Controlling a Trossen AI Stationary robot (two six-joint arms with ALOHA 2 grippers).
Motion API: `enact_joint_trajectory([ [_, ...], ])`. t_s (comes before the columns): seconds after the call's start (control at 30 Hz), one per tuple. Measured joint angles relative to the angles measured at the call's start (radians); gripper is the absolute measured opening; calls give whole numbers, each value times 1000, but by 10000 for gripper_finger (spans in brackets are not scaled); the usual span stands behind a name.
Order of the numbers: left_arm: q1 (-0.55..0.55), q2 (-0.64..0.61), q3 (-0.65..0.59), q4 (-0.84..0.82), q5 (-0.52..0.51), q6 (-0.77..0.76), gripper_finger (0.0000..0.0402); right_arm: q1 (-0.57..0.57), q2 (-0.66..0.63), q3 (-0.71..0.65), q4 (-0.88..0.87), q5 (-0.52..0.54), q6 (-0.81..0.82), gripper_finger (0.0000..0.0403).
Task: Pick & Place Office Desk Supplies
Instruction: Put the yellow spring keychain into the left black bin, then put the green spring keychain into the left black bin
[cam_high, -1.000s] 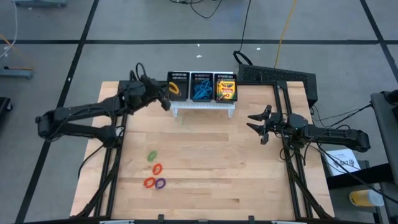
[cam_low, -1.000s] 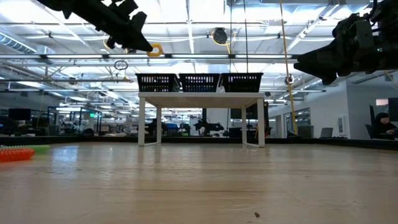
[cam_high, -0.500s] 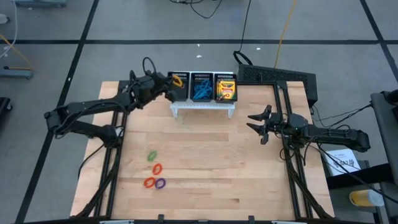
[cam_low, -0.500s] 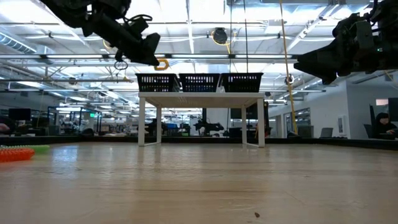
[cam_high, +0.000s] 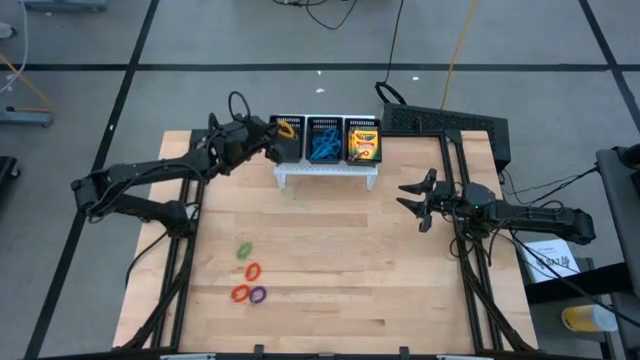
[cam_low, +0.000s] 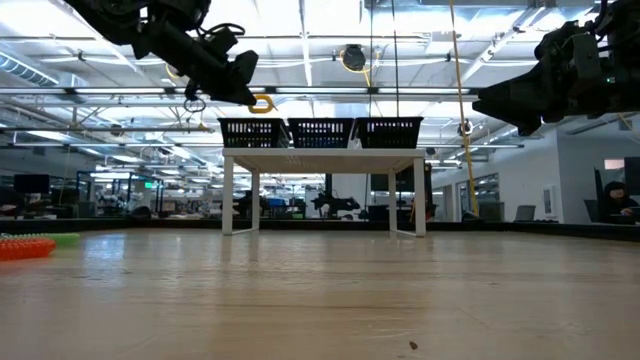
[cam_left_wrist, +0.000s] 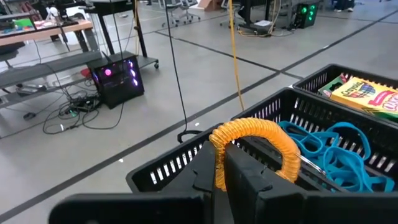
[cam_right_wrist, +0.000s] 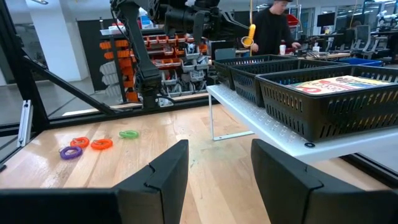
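The left gripper (cam_high: 282, 131) holds a loop (cam_high: 287, 127) over the organiser's (cam_high: 325, 152) left compartment, four loops (cam_high: 249, 280) near the table's front-left

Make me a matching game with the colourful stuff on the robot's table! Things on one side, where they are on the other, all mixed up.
Things:
1. yellow loop
2. blue loops
3. crayon box
4. purple loop

Places:
A. middle compartment of the organiser
B. lying on the bare table
C. held in the left gripper over the left compartment
D. right compartment

Pairs: 1-C, 2-A, 3-D, 4-B
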Motion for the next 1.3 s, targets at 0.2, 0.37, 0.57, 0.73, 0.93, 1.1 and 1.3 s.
enact_joint_trajectory([
  [0.2, 0, 0, 0, 3, 0, -1, 53, 0, 0, 0, 0, 0, 0, 164],
  [0.37, 0, 0, 0, 2, -3, -19, 124, 0, 0, 0, 0, 0, 0, 164],
  [0.57, 0, 0, 0, -3, -11, -14, 184, 0, 0, 0, 0, 0, 0, 164],
  [0.73, -20, -30, 0, -11, 2, -13, 208, 0, 0, 0, 0, 0, 0, 165],
  [0.93, -100, -195, 0, -83, 36, 0, 214, 0, 0, 0, 0, 0, 0, 165],
  [1.1, -184, -357, 0, -267, 123, -45, 214, 0, 0, 0, 0, 0, 0, 165],
  [1.3, -269, -484, 0, -566, 325, -186, 214, 0, 0, 0, 0, 0, 0, 165],
])
